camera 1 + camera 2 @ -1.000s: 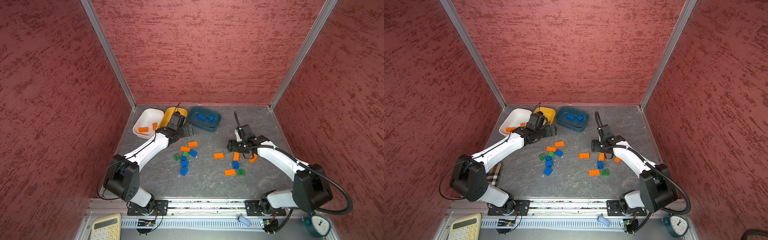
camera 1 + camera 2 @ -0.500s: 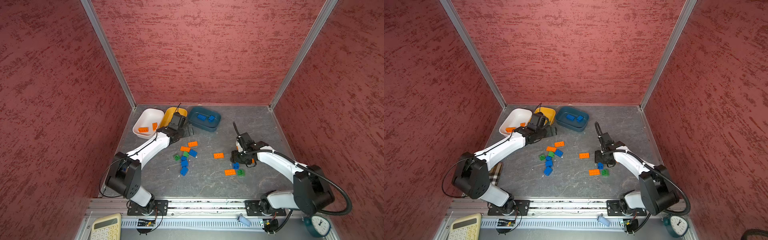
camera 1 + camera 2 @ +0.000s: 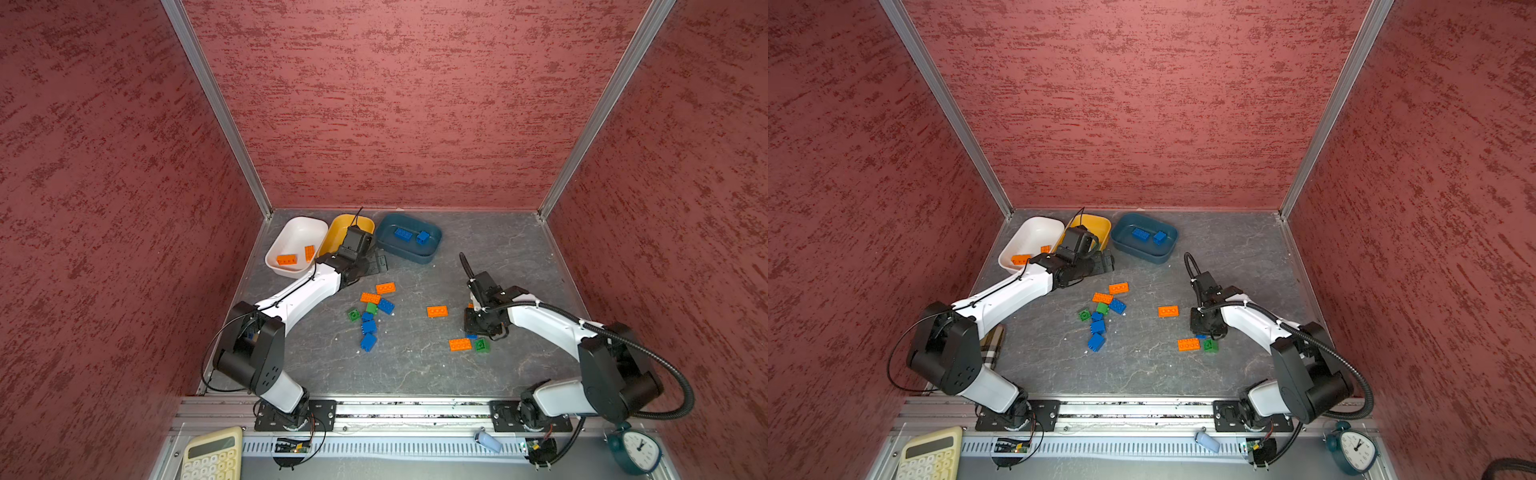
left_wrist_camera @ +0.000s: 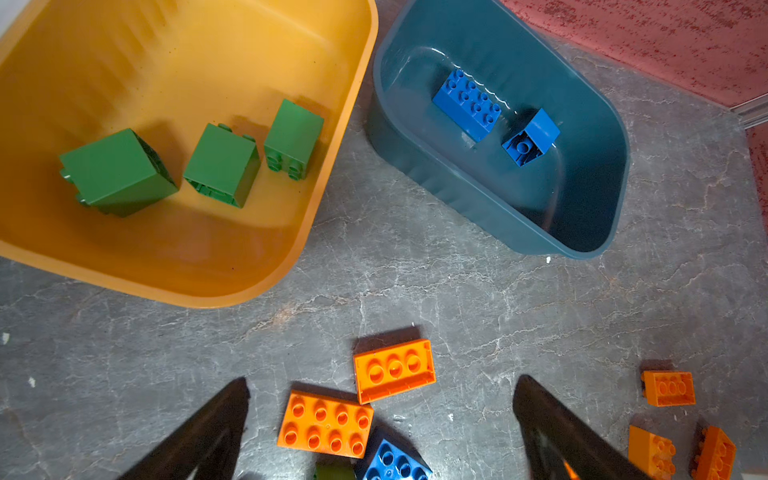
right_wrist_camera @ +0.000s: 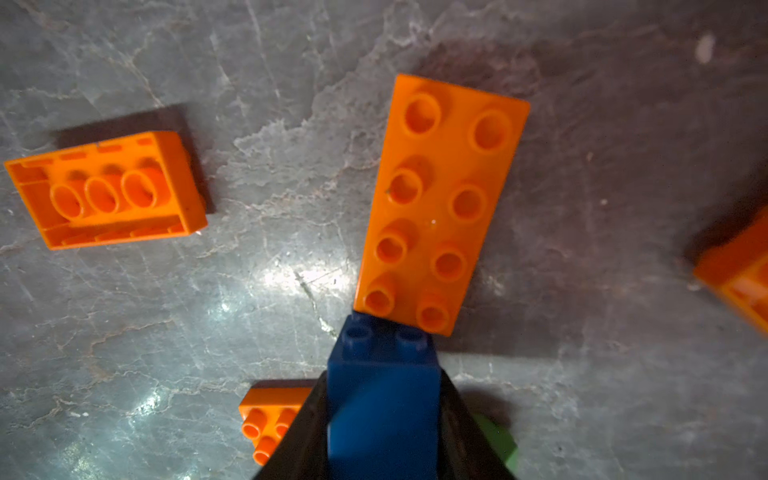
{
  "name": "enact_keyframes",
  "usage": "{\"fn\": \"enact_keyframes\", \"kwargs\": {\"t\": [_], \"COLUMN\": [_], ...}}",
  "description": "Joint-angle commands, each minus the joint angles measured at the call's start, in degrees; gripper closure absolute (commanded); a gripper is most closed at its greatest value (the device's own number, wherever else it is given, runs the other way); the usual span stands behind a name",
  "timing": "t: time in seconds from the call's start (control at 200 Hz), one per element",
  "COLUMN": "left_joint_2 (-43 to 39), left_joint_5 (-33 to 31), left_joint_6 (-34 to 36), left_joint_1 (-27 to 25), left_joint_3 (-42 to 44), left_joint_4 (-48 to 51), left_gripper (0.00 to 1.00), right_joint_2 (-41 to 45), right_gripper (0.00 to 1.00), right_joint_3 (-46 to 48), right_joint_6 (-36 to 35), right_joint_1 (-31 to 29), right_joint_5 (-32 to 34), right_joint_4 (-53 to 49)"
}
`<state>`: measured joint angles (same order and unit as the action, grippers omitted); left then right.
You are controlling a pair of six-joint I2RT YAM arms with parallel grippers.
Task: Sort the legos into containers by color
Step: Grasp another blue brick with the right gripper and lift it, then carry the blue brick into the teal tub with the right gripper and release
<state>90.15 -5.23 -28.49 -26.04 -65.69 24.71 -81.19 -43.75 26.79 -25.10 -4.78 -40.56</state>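
Right end effector [image 5: 383, 384] grips a blue lego [image 5: 384, 411], plain only in wrist view.

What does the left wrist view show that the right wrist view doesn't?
Only the left wrist: the yellow tub holding three green bricks, the teal tub holding two blue bricks, and the open fingers of the left gripper. Only the right wrist: the right gripper with its fingers shut on a blue brick, next to a long orange brick. Both: loose orange bricks on the grey table.
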Motion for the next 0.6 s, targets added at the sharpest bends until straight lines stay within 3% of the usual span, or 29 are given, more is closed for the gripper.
{"fn": "enact_keyframes", "kwargs": {"t": [0.0, 0.356, 0.596], "left_joint_2": [0.08, -4.55, -6.89], "left_joint_5": [-0.17, 7.36, 11.39], "left_joint_6": [-0.38, 3.68, 8.73], "left_joint_1": [-0.09, -0.58, -2.51], "left_joint_3": [-1.22, 3.82, 4.86], "left_joint_4": [-0.63, -9.04, -9.51], "left_gripper": [0.01, 0.01, 0.01], "right_joint_2": [2.04, 2.75, -5.07], "right_gripper": [0.67, 0.72, 0.71], "right_joint_3": [-0.90, -2.41, -7.11], "right_joint_6": [-0.07, 4.82, 7.54], "right_joint_1": [-0.80, -1.26, -1.26], "right_joint_5": [0.41, -6.96, -8.26], "right_joint_4": [1.88, 23.17, 35.57]}}
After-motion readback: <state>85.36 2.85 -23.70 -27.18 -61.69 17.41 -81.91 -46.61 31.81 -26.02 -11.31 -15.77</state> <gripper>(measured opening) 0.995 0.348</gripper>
